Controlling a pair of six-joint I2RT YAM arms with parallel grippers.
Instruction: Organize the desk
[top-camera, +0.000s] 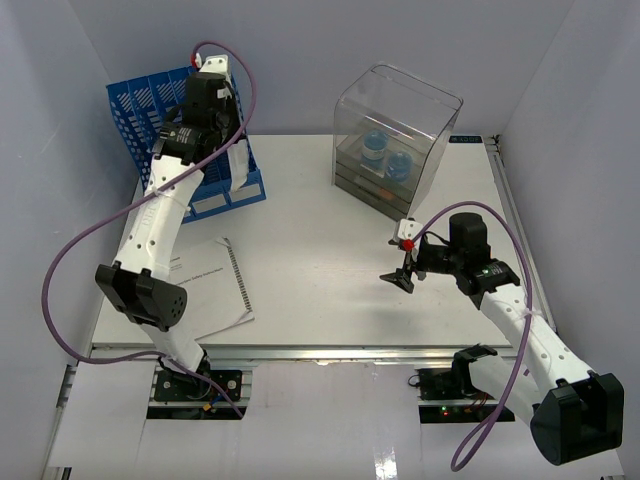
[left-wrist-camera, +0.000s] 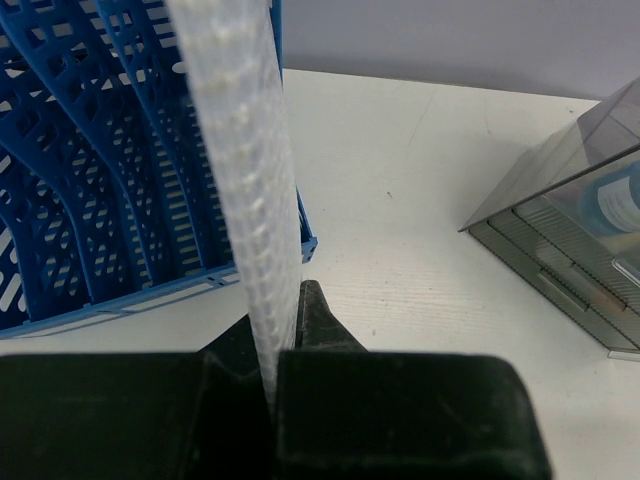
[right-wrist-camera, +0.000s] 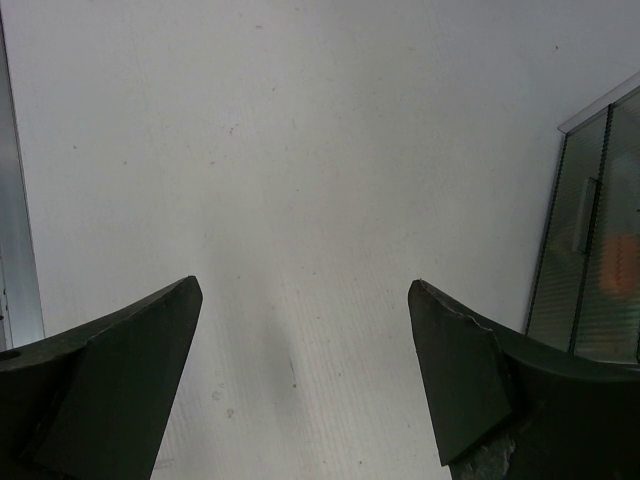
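Blocking most of its own fingers in the top view, the left gripper (top-camera: 218, 138) sits at the blue file rack (top-camera: 140, 110). The left wrist view shows both fingers pressed together on a white bubble-textured sheet (left-wrist-camera: 245, 170). The sheet's upper end is cut off by the frame edge and its lower end is hidden between the fingers. It stands upright at the right end of the rack; whether it sits inside a slot cannot be determined. The contents of the clear drawer box (top-camera: 395, 140) are hard to make out: two round blue items show through the wall.

The desk (top-camera: 320, 220) spans the scene from the aluminium rail at its near edge to the far wall. The left fingers are held above its far-left corner. The right gripper (right-wrist-camera: 305, 290) hovers above the desk's right half, on the near side of the drawer box. Its fingers are wide apart, and only bare white tabletop shows in the gap.

A printed document (top-camera: 205, 285) lies flat at the near left of the desk, partly covered by the left arm. Its text is too small to read. White labels on the rack's front are likewise illegible.
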